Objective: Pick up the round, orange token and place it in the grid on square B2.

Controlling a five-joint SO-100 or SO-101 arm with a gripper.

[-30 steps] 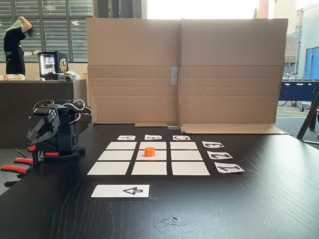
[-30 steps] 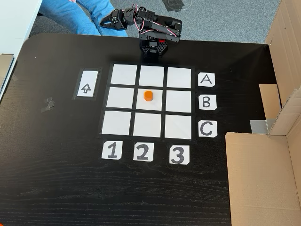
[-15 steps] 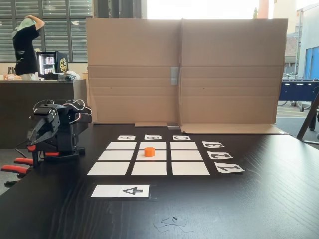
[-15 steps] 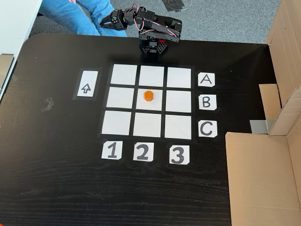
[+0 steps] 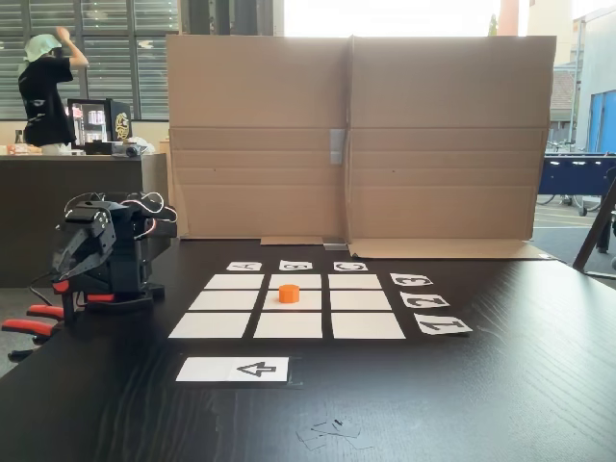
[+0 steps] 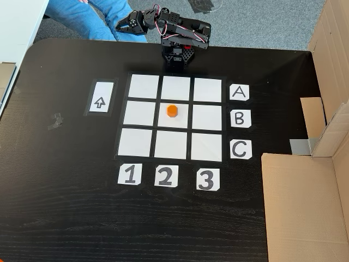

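Observation:
The orange token (image 5: pixel 289 293) (image 6: pixel 172 111) rests flat on square B2 (image 5: pixel 274 301) (image 6: pixel 182 118), the middle white rectangle of the grid (image 5: pixel 212 325) (image 6: pixel 136 142). Nothing touches it. The black arm is folded back over its base at the table edge beyond row A. Its gripper (image 5: pixel 64 274) (image 6: pixel 121 25) hangs past that edge, well away from the token and holding nothing. The jaws are small and dark in both fixed views, so I cannot make out their gap.
A cardboard wall (image 5: pixel 356 135) (image 6: pixel 305 207) closes off one side of the table. A white arrow strip (image 5: pixel 233 369) (image 6: pixel 101 97) lies beside the grid, with tape scraps (image 6: pixel 54 121) nearby. Blue-jeaned legs (image 6: pixel 82 16) sit behind the arm. Red clamp handles (image 5: pixel 29 322) stick out near the base.
Arm, gripper and token have not moved. Only the person in the background of one fixed view has shifted.

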